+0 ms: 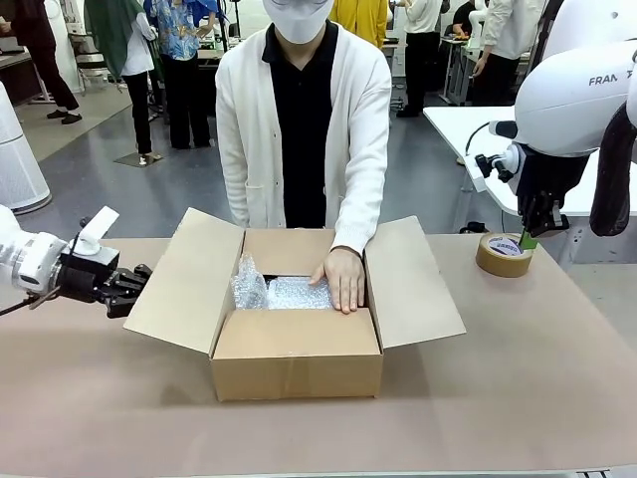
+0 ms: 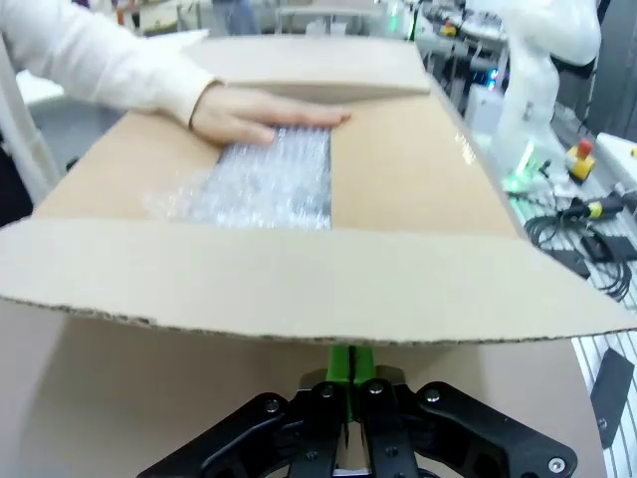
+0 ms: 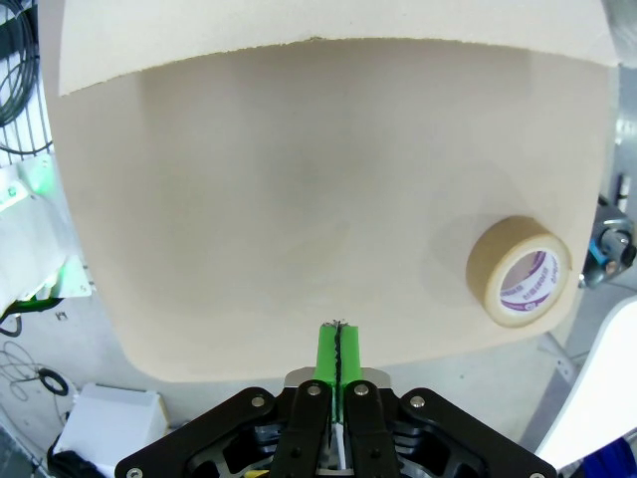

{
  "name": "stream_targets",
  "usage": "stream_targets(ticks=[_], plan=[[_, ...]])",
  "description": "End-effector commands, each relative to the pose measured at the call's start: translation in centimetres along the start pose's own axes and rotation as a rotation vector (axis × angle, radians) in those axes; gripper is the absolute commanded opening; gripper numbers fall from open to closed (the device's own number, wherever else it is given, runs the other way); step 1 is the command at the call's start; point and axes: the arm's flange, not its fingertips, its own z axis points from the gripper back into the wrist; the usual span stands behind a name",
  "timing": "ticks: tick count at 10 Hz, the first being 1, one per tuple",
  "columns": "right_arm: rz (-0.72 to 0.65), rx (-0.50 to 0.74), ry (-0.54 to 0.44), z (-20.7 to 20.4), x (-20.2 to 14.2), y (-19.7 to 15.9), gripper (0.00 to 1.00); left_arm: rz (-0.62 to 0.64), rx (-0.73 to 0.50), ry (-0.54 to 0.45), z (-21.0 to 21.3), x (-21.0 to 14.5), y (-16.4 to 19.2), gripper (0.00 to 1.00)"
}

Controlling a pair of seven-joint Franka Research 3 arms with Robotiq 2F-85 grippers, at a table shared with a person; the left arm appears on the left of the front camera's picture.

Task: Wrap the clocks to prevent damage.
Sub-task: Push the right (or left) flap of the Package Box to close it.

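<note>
At nine o'clock from the box, my left gripper (image 1: pixel 127 290) hovers just beside the left flap, its green pads pressed flat together with nothing between them. The open brown corrugated cardboard box (image 1: pixel 299 364) sits mid-table with its flaps splayed and a ragged cut edge in the left wrist view. Inside lies a wad of crinkly clear bubble wrap (image 1: pixel 284 292); I cannot tell whether a clock is within it. The person's hand (image 1: pixel 344 280) rests palm-down on the three o'clock end of the wrap. At two o'clock from the box, a round roll of tan paper tape (image 1: pixel 504 255) lies flat on the matte beige table (image 1: pixel 537 388). My right gripper (image 1: pixel 527 239) hangs higher, off to the near side of it, pads closed and empty.
</note>
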Motion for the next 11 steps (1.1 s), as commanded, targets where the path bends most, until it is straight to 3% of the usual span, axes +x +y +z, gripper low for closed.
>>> stream_targets(ticks=[1, 4, 6, 11], plan=[[0.004, -0.007, -0.006, -0.2, -0.1, 0.0, 0.01, -0.076, -0.007, -0.097, 0.8, 1.3, 2.1, 0.00], [0.004, -0.007, -0.006, -0.2, -0.1, 0.0, 0.01, -0.135, 0.038, -0.187, 0.4, 3.5, 1.6, 0.00], [0.004, -0.007, -0.006, -0.2, -0.1, 0.0, 0.01, -0.151, 0.001, -0.178, -1.0, 5.8, 2.8, 0.00], [0.004, -0.007, -0.006, -0.2, -0.1, 0.0, 0.01, -0.152, -0.015, -0.107, -6.9, 7.5, 4.7, 0.00]])
